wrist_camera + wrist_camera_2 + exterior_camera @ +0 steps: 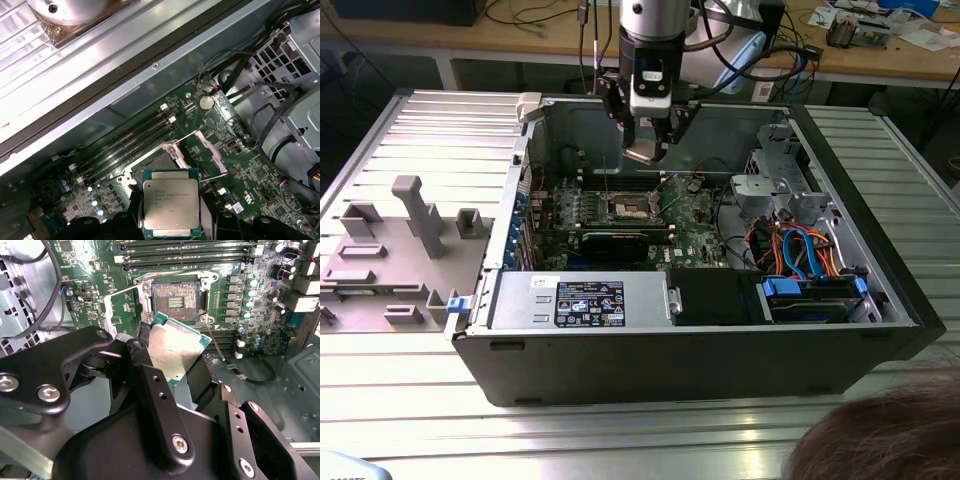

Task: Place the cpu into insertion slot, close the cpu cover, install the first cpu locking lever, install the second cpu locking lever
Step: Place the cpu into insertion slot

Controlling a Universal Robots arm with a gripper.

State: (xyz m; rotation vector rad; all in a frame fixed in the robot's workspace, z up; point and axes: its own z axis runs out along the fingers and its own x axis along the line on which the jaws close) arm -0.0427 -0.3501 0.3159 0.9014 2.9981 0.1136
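Jaws pinch the cpu [171,207] by two opposite edges, open only as wide as the chip; the gripper [175,362] holds it in the air, and the chip hides their inner faces. Nearest, dark hair [885,435] is cut off at the exterior view's right. Farther, in the open computer case [620,370], the insertion slot [175,300] lies bare below the chip, which covers part of it in the first wrist view. Beside the slot, the cpu cover [209,150] stands swung open.

An open computer case [700,370] lies on the ribbed metal bench [620,430], holding a power supply [575,300] and blue and orange cables [798,247]. A grey fixture tray [380,270] rests at the exterior view's left.
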